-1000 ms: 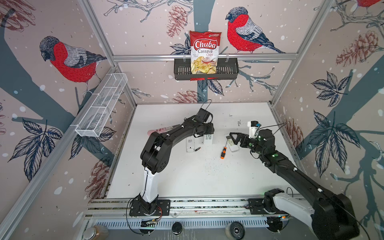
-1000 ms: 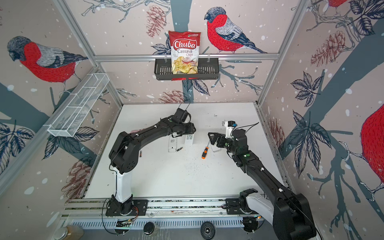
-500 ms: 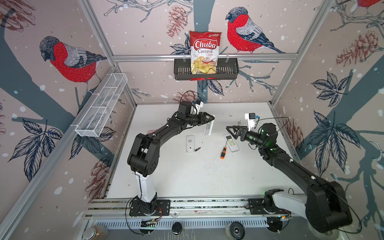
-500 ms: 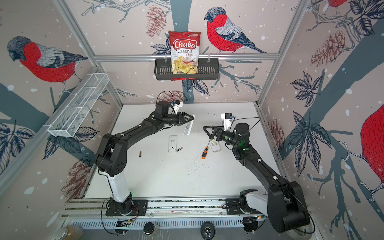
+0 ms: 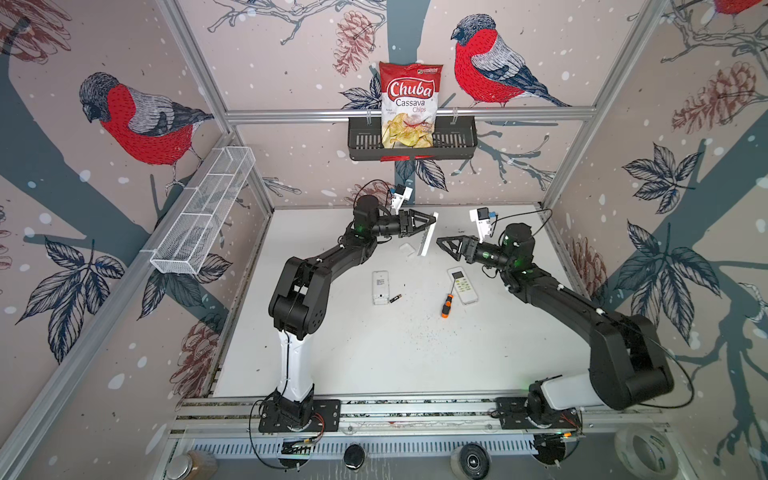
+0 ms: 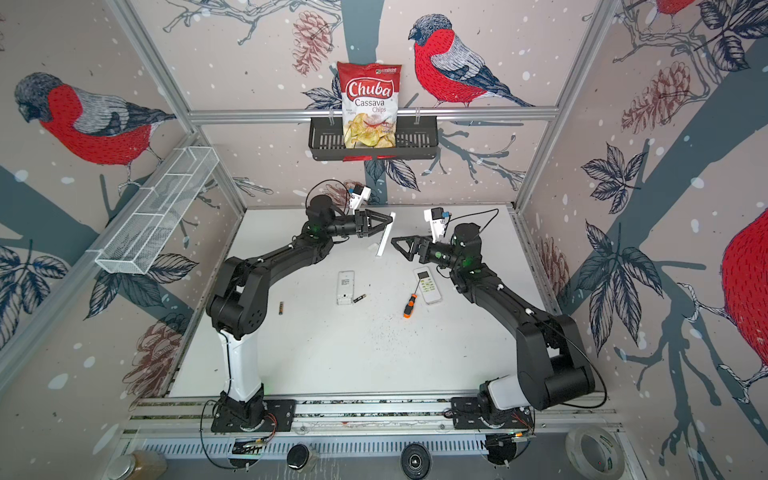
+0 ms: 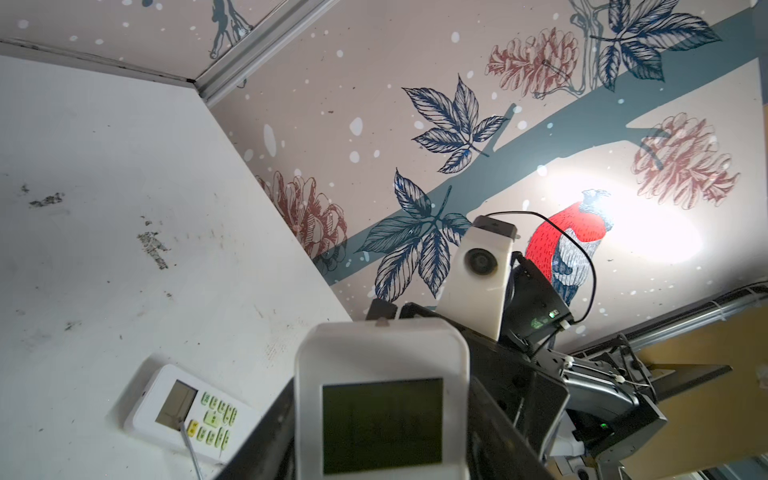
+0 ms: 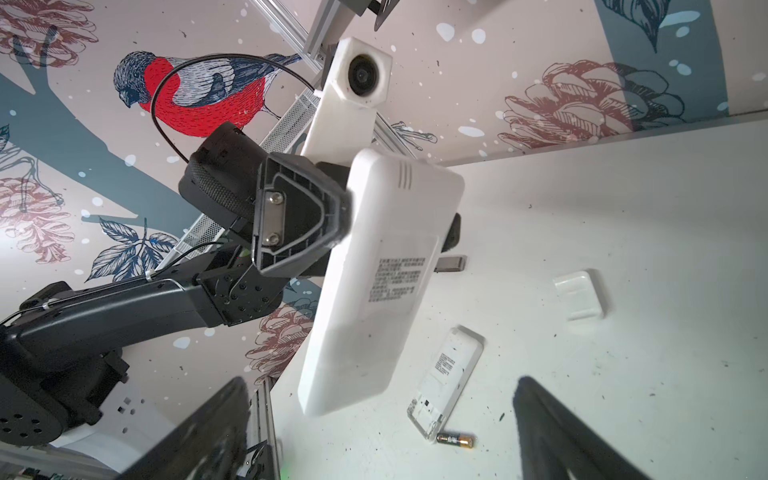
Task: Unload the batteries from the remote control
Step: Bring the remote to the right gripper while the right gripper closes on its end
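Spotted loose: one battery (image 5: 395, 297) on table (image 5: 374, 353), just beside opened remote (image 5: 380, 286), at 7 o'clock of lifted remote (image 5: 428, 239). Clamped by its upper end in left gripper (image 5: 426, 222), hung upright, back turned to right gripper (image 5: 441, 242) at 3 o'clock, spread wide and empty. Probably presented for opening. Open air all round; table edges well apart.

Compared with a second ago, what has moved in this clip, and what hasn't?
The left gripper, shut on the white rectangular remote, has lifted it off the table, up and toward the back. The right gripper, open and empty, rose from beside the orange-and-black screwdriver and now faces the lifted remote. Unchanged: the face-down white remote, the black battery beside it, the keypad remote and the screwdriver.
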Controlling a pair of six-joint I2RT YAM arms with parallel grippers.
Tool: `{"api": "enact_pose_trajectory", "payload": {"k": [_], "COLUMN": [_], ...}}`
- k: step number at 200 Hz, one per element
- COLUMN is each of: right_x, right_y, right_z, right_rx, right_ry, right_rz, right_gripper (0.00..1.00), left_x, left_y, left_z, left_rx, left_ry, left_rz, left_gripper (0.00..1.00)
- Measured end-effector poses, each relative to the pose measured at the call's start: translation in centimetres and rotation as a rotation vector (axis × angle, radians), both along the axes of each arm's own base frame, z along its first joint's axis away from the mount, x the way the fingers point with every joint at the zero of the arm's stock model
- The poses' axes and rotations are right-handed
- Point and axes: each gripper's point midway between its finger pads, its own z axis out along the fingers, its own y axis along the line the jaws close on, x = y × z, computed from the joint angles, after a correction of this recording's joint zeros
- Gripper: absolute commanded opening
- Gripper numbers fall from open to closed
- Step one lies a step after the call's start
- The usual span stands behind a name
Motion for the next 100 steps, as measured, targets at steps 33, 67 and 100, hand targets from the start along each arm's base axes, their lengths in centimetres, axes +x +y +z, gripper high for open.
{"api": "enact_pose_trajectory", "payload": {"k": [33,67,100], "right_x": [1.2,2.2,2.6], "right_y": [0.9,1.5,2.4], "right_z": [-0.4,-0.2,0.2], "right_rx": [0.003,0.023,0.043], "right_ry": [0.007,0.011,0.012], "right_rz": [0.019,0.036,0.067], "right_gripper": [0.97,0.91,0.87], "left_x": [0.1,0.1,0.0], "left_y": [-0.3,-0.4,-0.4], "left_z": [0.2,0.2,0.7], "left_rx": [-0.034,-0.052,-0.065], "left_ry": [0.005,0.013,-0.001], "left_rz": [-0.031,-0.050,-0.066], "left_gripper": [0.44,0.43,0.43]}}
